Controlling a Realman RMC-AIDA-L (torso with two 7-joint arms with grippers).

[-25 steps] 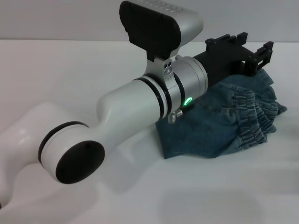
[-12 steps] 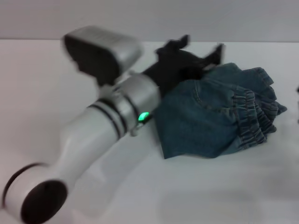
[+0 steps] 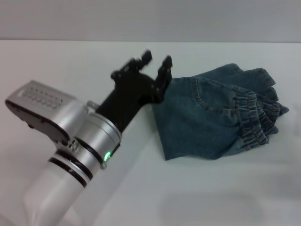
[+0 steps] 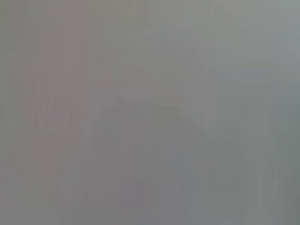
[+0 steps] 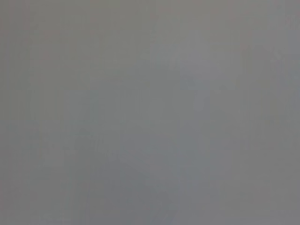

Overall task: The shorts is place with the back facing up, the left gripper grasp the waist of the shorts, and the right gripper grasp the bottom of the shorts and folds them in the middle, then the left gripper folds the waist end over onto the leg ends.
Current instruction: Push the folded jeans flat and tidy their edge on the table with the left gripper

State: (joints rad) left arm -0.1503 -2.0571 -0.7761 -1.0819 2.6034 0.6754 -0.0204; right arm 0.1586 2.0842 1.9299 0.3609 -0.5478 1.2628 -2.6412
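The shorts (image 3: 218, 115) lie folded into a compact denim bundle in the right half of the head view, resting on the white table (image 3: 225, 188). The waist of the shorts (image 3: 256, 117), a puckered elastic band with ruffled ridges, runs down the right side of the bundle, and layers of cloth are stacked beneath it at the right edge. A curved pocket seam shows on the flat upper layer, left of the band. The bundle's left edge runs straight from the upper middle of the frame down to a corner at the lower centre, and its bottom edge runs rightward from there. The leg hems cannot be made out in this fold.

The left gripper (image 3: 157, 63) sits in the upper centre of the frame, just at the upper left corner of the bundle. Its two black fingers (image 3: 164, 70) are spread apart with nothing between them; the right-hand one is touching or just beside the denim edge, which of the two I cannot tell. Its black body leads down and left into the silver and white arm (image 3: 80, 146), which fills the lower left of the frame and carries a lit green light.

Both wrist views show only flat grey.
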